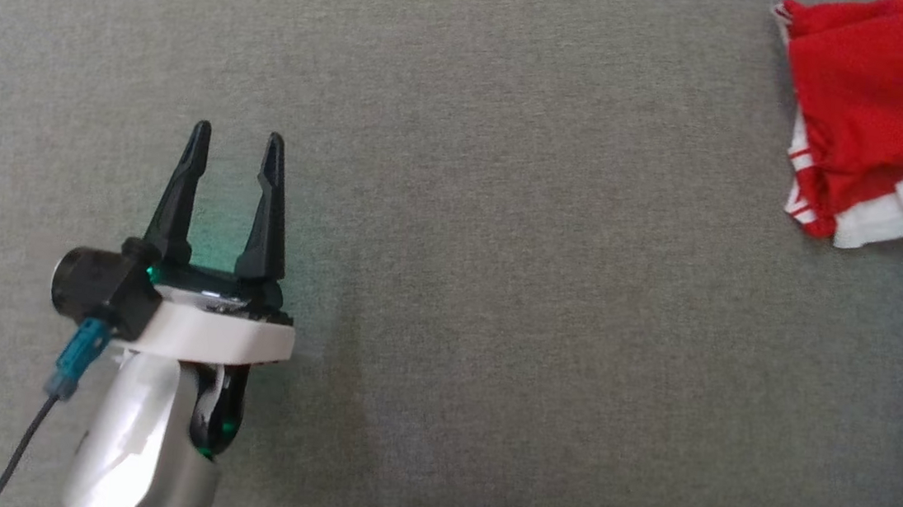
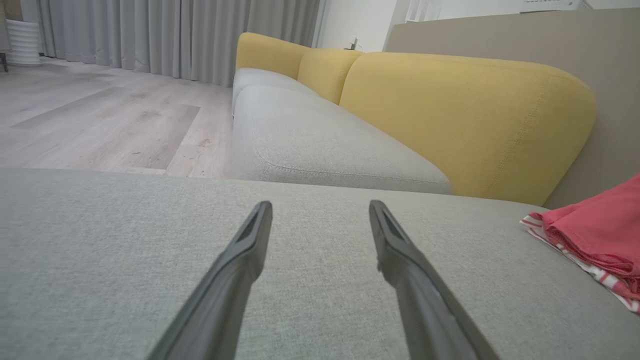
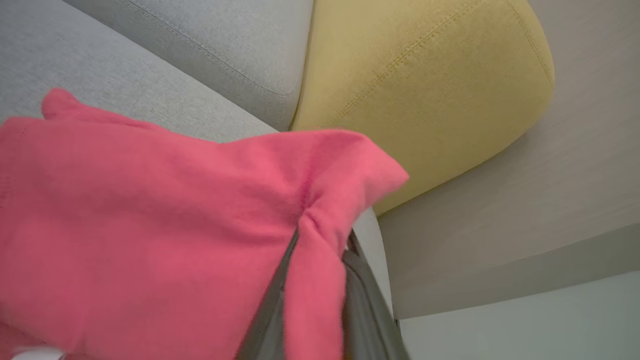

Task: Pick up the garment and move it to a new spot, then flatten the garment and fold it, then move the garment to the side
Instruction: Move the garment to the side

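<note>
Head view: the left gripper (image 1: 237, 138) hangs over the grey sofa seat (image 1: 515, 276) at the lower left, fingers pointing up the picture. Its jaws stand wide with nothing between them. The garment (image 1: 889, 97), red with white trim and white stripes along one edge, lies bunched on the seat at the upper right corner, well apart from the left gripper and partly cut off by the picture's edge.

Left wrist view: the left gripper (image 2: 320, 205) shows its two dark fingers spread wide over the grey seat. The garment (image 2: 600, 225) rests on the seat at the right edge, with its striped hem underneath the red cloth. Beyond the seat are a yellow backrest (image 2: 465, 120), a wooden floor (image 2: 100, 120) and grey curtains (image 2: 175, 35).

Right wrist view: the right gripper (image 3: 325, 250) has its jaws pinched narrow on a fold of the garment (image 3: 150, 225), and the red cloth gathers into a crease where the fingers meet it. The rest of the garment spreads out to the left, covering the fingertips. Behind it are the grey seat (image 3: 150, 95) and the yellow backrest (image 3: 415, 90).
</note>
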Robot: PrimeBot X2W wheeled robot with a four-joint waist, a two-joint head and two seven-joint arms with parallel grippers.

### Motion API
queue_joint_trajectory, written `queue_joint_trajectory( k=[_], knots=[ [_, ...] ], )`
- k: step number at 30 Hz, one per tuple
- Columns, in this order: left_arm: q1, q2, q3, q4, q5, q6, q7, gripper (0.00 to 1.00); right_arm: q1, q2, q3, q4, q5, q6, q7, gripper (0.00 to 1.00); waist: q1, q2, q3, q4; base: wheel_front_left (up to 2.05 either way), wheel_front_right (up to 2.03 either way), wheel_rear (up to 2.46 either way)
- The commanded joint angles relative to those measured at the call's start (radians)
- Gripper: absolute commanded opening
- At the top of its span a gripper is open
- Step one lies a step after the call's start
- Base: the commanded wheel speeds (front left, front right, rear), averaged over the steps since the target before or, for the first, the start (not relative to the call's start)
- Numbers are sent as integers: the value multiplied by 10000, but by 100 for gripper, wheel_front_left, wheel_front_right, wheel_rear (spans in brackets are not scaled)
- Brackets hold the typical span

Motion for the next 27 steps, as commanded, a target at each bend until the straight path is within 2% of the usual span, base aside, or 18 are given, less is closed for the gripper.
queue_joint_trajectory(
  k=[1,7,12,13,14,15,22,27],
  knots=[
    [-273,70,252,-295,70,-37,-80,100,-72,-489,-158,-189,-180,-17,-3,0,-2,0,58,92,0,0,0],
    [-298,70,391,-303,78,-55,-80,100,-94,-566,-686,-75,-445,-17,24,0,-2,0,142,136,0,0,0],
    [-333,70,444,-310,82,-62,-80,100,-59,-390,-953,-158,-524,-17,36,0,-2,0,190,142,0,0,0],
    [-342,70,453,-297,82,-63,-80,100,-48,-327,-1018,-222,-539,-17,12,18,-2,0,194,144,0,0,0],
    [-344,70,455,-283,80,-63,-80,100,-33,-224,-1127,-261,-489,-17,22,74,-2,0,187,145,0,0,0],
    [-342,70,453,-266,74,-64,-80,100,-5,-178,-1182,-335,-547,-17,17,100,-2,0,177,150,0,0,0],
    [-268,70,542,-139,-11,-67,-80,100,-142,604,-1551,-1336,-369,-17,-4,100,-2,0,-218,156,0,0,0],
    [-108,70,673,-149,-38,-67,-80,100,-240,1692,-1067,-2309,-219,-17,-167,100,-2,0,-871,124,0,0,0]
  ],
)
